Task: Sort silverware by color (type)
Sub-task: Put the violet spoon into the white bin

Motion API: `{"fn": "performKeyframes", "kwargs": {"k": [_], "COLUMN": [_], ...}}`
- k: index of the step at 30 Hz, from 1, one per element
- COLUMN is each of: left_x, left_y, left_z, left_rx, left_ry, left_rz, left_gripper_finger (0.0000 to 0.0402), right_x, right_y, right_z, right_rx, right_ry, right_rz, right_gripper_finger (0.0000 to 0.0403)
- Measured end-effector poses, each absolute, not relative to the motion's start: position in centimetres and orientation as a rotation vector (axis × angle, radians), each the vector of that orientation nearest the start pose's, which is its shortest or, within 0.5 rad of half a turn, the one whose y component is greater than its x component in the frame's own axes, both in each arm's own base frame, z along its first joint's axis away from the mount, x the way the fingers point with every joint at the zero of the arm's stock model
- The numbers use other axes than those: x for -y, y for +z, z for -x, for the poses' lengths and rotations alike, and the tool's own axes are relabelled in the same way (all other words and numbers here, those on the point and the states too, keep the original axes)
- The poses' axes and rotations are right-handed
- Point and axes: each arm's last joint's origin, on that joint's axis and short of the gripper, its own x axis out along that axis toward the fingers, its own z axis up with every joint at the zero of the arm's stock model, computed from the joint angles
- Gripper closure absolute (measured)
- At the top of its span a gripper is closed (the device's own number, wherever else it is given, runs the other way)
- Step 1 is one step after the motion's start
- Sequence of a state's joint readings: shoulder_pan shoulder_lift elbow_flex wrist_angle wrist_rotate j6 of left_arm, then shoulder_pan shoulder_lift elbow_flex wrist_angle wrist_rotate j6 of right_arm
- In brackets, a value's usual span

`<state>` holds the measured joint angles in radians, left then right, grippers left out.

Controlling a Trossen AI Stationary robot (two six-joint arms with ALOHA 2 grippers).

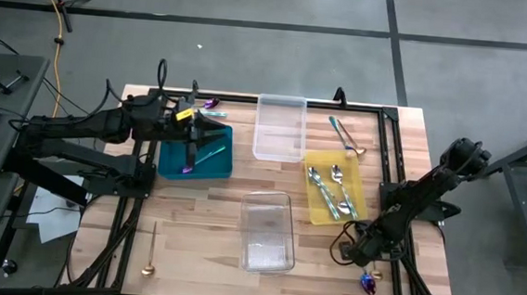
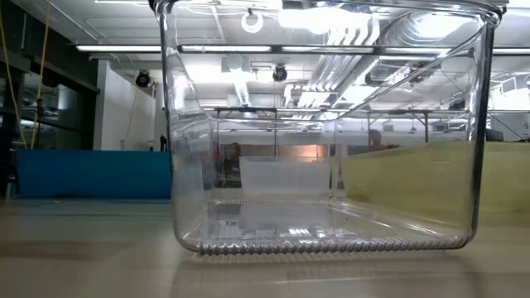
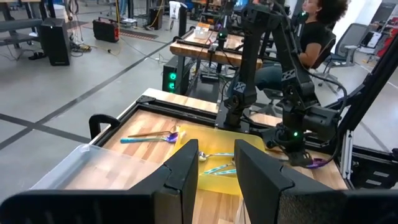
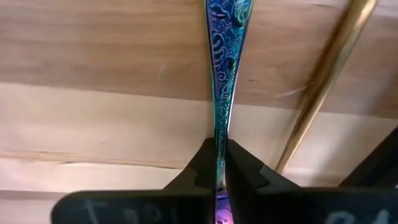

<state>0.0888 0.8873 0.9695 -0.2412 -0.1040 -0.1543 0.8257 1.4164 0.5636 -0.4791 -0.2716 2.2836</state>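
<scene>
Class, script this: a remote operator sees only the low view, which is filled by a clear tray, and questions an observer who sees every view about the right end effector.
Operator: Where is the right end effector?
Observer: The right end effector is low over the table, near its right edge.
Operator: Does it hold anything?
Observer: Yes, it is shut on the handle of an iridescent utensil.
</scene>
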Motion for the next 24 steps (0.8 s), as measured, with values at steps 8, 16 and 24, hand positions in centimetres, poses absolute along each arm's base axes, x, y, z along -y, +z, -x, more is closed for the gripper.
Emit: {"fn": "performKeyframes", "kwargs": {"k": [8,16,24], "left_x": [-2.0,-2.0,-2.0], "left_y": [37.4,37.4,37.5], "left_z": [-18.5,-18.6,-18.6], "left_rx": [-0.140,-0.136,-0.121], "left_ry": [0.204,0.204,0.213], "left_rz": [0.151,0.151,0.150], "left_gripper_finger": [0.0306,0.0306,0.0306], "right_x": [-17.0,-17.9,-14.0], "right_y": [16.5,23.0,28.0], "right_z": [-14.9,-17.0,-21.7], "right_rx": [-1.480,-1.369,-1.110], "right_ry": [-0.641,-0.124,0.131], "right_rz": [-1.303,-1.171,-0.894], "right_gripper_finger": [0.0399,0.0400,0.0400]}}
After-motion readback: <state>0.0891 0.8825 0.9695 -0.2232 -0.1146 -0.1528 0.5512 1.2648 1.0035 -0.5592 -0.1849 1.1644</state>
